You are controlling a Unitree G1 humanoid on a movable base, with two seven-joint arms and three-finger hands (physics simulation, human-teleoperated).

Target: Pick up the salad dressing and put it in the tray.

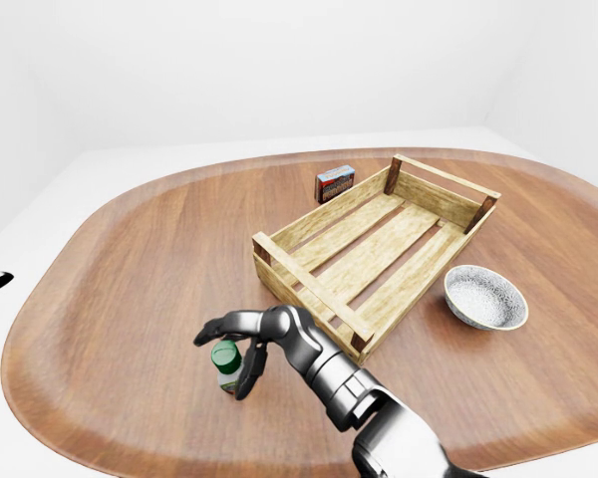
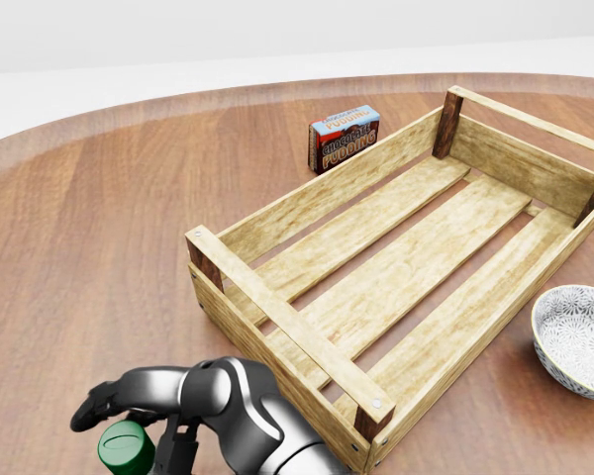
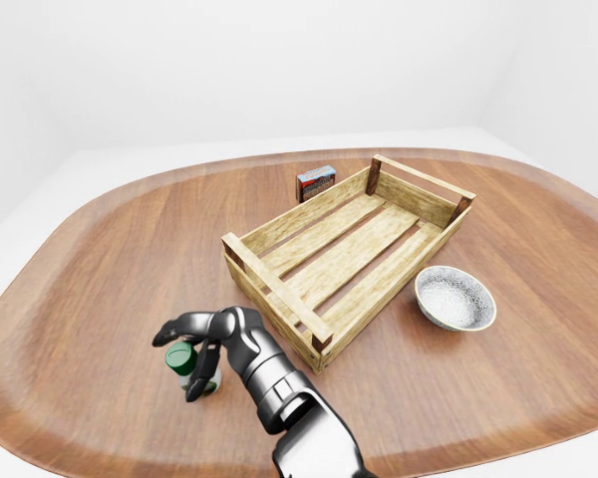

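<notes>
Where the scene is ordered by size, the oval wooden table [image 1: 130, 259] is listed first, since every other item is carried on it. The tray [image 2: 287, 322], a slatted wooden crate with dark corner posts, is set diagonally across the middle of the table, and nothing is seen inside it. The right robot hand [image 1: 251, 334] is shown at the lower left of the left-eye view, with its arm entering from the bottom edge. Its fingers are spread and arched around the salad dressing [image 1: 224, 356]: one finger is extended above the green cap, and the others are hooked down beside the bottle. No closed grip can be made out, so the hand is read as open about the bottle rather than holding it. A patterned bowl [image 1: 486, 297] is placed just right of the tray, and a chocolate pudding box [image 2: 345, 138] stands near the tray's upper long side.

The salad dressing is a small upright bottle. It stands on the table, left of the tray's nearest corner and apart from it. It is judged to be light and rigid, with a smooth and possibly slippery body, and narrow enough to be tipped by a sideways nudge. A hold on the body below the cap, with fingers on opposite sides, is suggested.
</notes>
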